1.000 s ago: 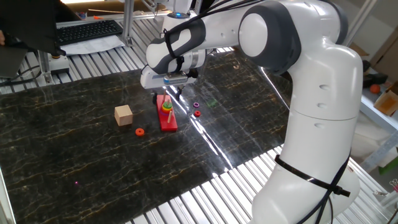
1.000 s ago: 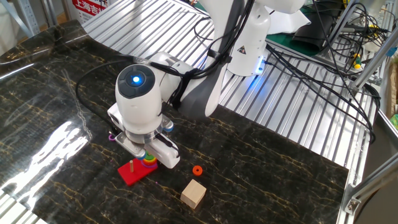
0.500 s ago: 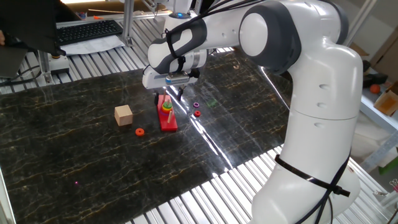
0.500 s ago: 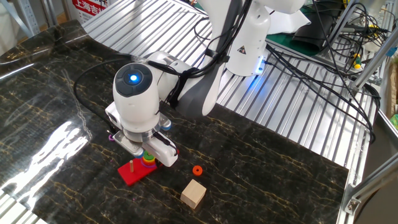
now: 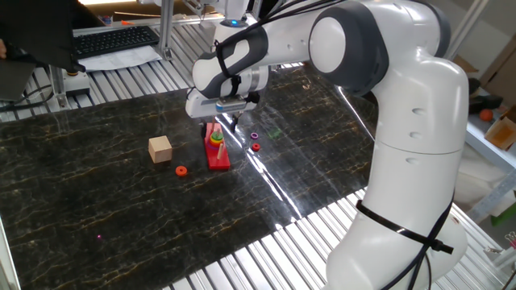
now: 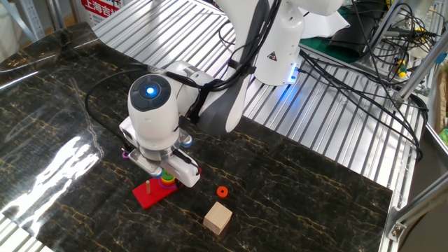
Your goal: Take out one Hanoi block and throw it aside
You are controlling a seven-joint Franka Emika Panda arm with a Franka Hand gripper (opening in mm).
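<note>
Bystanders on my dark marble counter

I see a tan wooden cube with an orange-red ring lying just beside it, both near the red peg base; a keyboard sits well apart beyond the counter's edge.

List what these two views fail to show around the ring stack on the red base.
- Gripper fingers: in the other fixed view the wrist housing covers them; in one fixed view they are in sight, spread open.
- Ring stack: partly behind the gripper body in the other fixed view.
- Small rings beyond the red base: tiny in one fixed view.
</note>
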